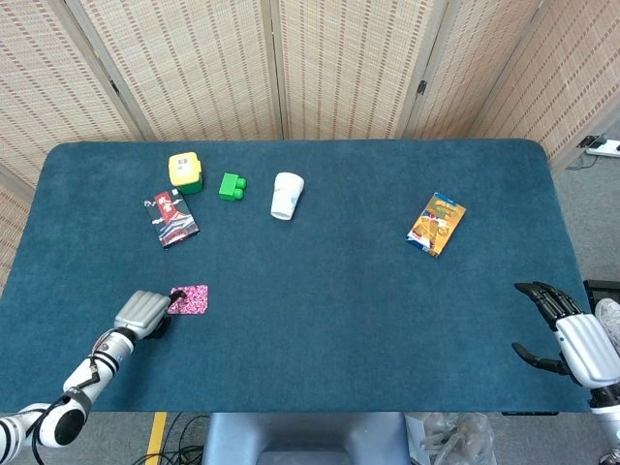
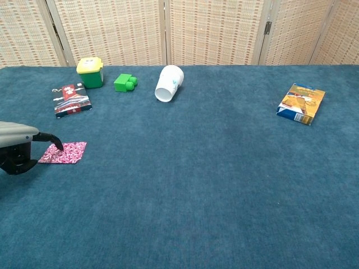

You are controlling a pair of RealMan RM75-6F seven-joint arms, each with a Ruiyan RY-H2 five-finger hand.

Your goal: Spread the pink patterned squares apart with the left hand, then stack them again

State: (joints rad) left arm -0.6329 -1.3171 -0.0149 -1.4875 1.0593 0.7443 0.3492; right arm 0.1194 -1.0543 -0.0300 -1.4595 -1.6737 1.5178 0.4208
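The pink patterned squares (image 1: 191, 299) (image 2: 67, 152) lie in one flat stack near the table's front left. My left hand (image 1: 140, 312) (image 2: 17, 147) sits just left of the stack, and one dark fingertip (image 2: 57, 144) presses on its left edge. The other fingers curl under the palm and hold nothing. My right hand (image 1: 567, 335) rests open at the table's front right corner, fingers apart, far from the squares; the chest view does not show it.
At the back left stand a yellow-and-green block (image 1: 185, 171), a green brick (image 1: 231, 186) and a red patterned packet (image 1: 174, 219). A white cup (image 1: 287, 195) lies on its side. An orange snack packet (image 1: 436, 224) lies at the right.
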